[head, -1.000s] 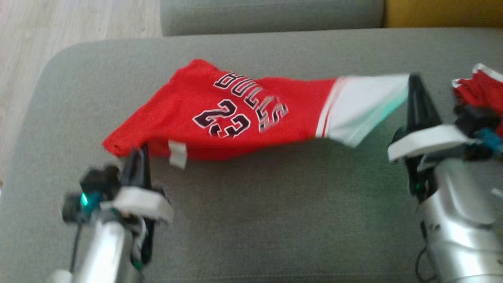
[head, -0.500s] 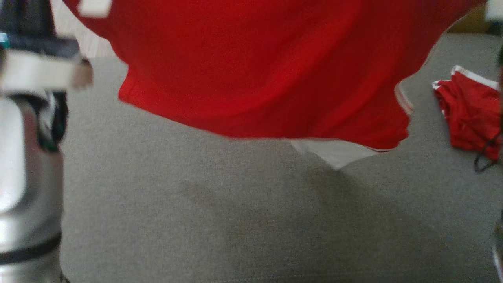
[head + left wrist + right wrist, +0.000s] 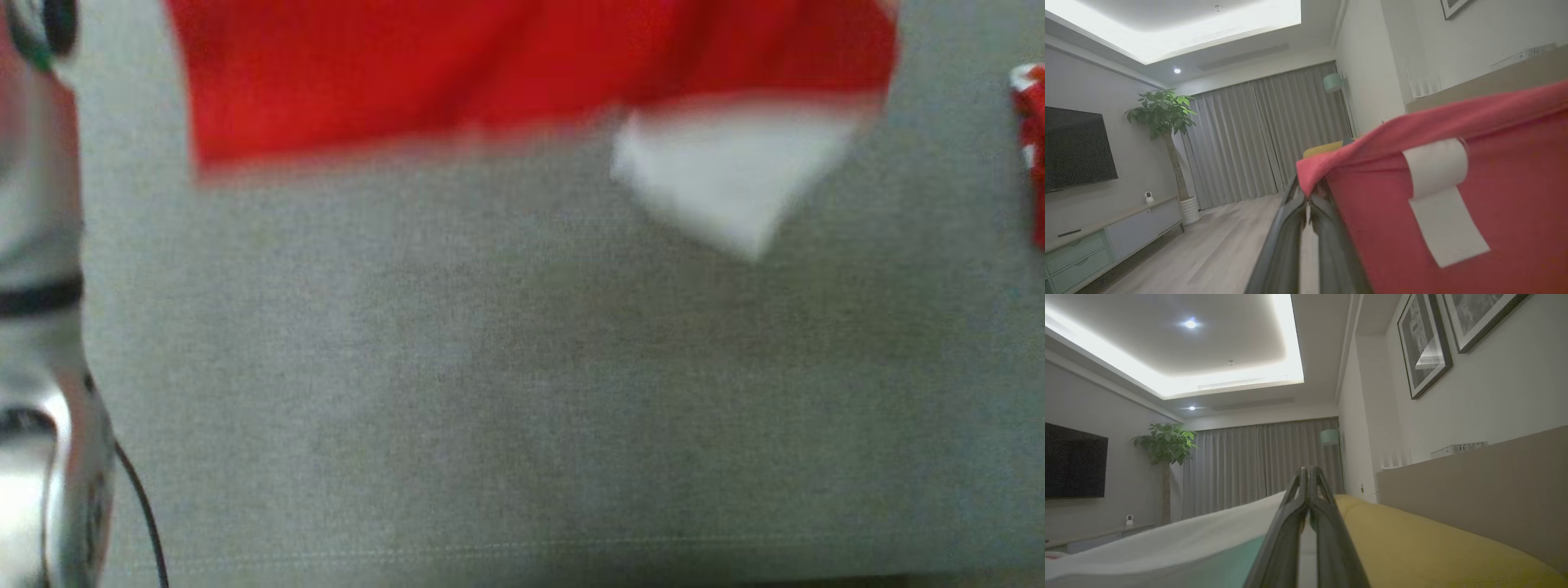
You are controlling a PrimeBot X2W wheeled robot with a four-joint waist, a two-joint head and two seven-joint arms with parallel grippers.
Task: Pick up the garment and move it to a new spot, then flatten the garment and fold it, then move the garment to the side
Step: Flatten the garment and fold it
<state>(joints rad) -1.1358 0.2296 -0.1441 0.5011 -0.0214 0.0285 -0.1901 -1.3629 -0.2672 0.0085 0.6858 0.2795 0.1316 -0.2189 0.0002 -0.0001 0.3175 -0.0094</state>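
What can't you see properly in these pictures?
Head view: the jersey is blurred and cut off by the top edge, so no print can be read.
Head view: a second red garment is cut off by the right edge.
Left wrist view: the jersey's fold covers the tips of the left end effector.

The right end effector (image 3: 1308, 471) pinches the garment (image 3: 1188, 537), white here, beside a yellow cushion (image 3: 1412, 543)
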